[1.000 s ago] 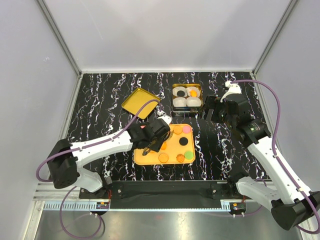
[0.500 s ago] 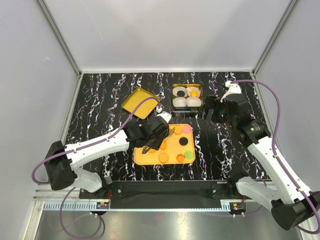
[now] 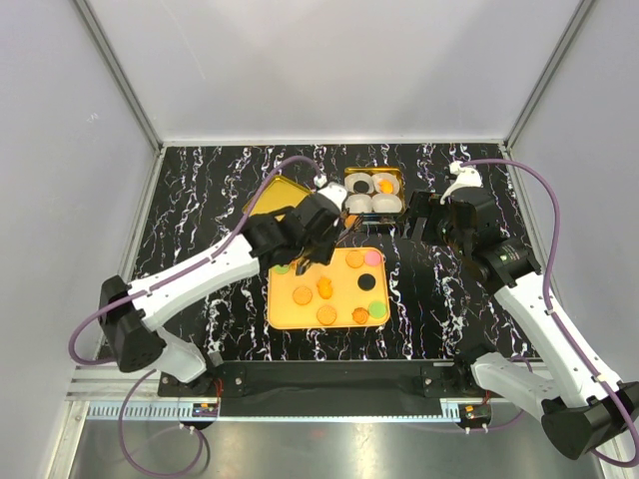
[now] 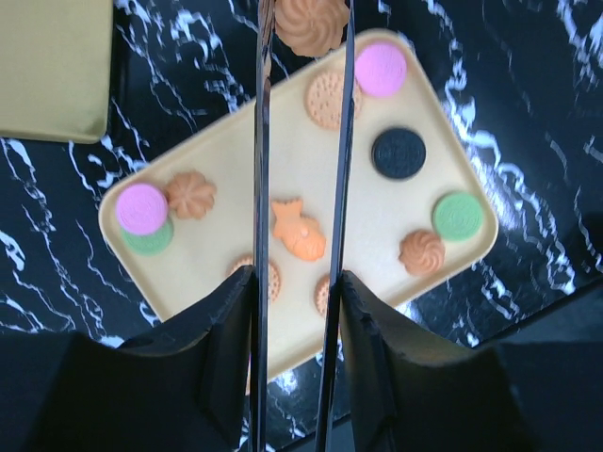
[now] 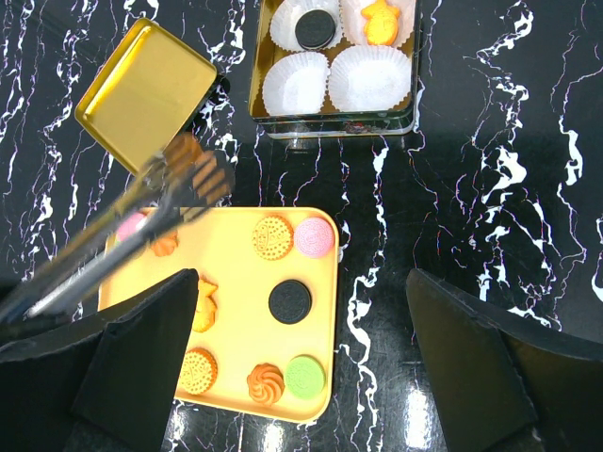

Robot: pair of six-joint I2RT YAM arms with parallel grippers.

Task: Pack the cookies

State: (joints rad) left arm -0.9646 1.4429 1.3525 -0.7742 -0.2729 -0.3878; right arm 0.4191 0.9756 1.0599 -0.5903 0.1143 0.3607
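Top external: right gripper hangs right of the cookie tin; assorted cookies lie on the yellow tray. Left wrist: left gripper clamps an orange swirl cookie above the tray's edge. Right wrist: right jaws spread wide.

Black, white-veined tabletop between plain pale grey walls

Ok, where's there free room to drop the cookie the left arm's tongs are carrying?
In the tin, the near-left paper cup and near-right paper cup are empty; the far two hold a black cookie and an orange cookie. Bare marble right of the tray is also free. The tray itself is crowded with cookies.
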